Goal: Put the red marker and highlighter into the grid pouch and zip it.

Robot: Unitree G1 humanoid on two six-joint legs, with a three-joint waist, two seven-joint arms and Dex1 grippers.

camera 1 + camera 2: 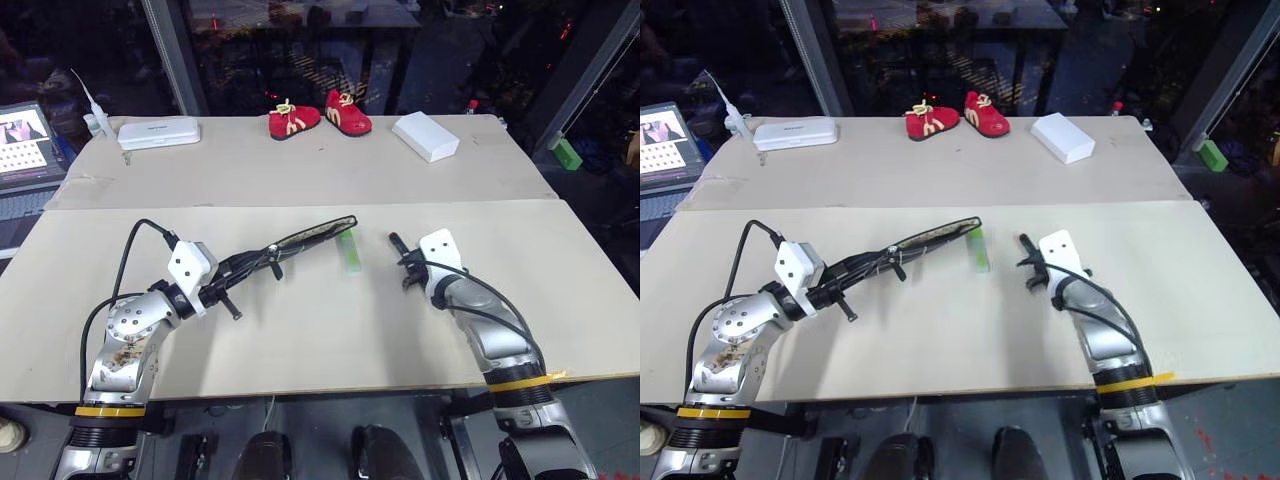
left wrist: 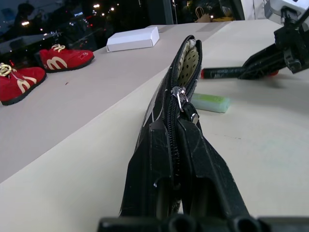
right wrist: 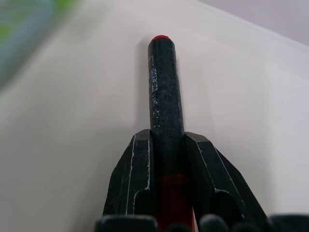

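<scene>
Left gripper (image 1: 268, 258) clamped on the grid pouch (image 1: 305, 236), fingers pinched together on the zipper edge near one end, pouch lifted edge-up off the cardboard table (image 1: 300, 330) and reaching out toward the middle. Zipper part open at the far end — mouth gaping a little, pale dotted lining visible in the left wrist view, nothing visible inside that opening; metal slider (image 2: 181, 99) sitting partway along the teeth, just ahead of the fingertips.

Right gripper (image 3: 166, 145) closed around the red marker (image 3: 164, 92), black fingers (image 3: 133, 174) pressed on either side of the barrel, dark cap end sticking out beyond the tips, red body showing between the fingers nearer the wrist. Held low over the table, off to the right of the pouch's open end and apart from it.

Highlighter (image 1: 347, 249) lying flat on the table just below and beside the pouch's far end — between the two grippers, touched by neither.

Further back on the second cardboard sheet: red baby shoes (image 1: 318, 116) side by side, white box (image 1: 426, 136) to their right, flat white case (image 1: 158, 132) to their left. Laptop (image 1: 25, 150) open at the far left edge
</scene>
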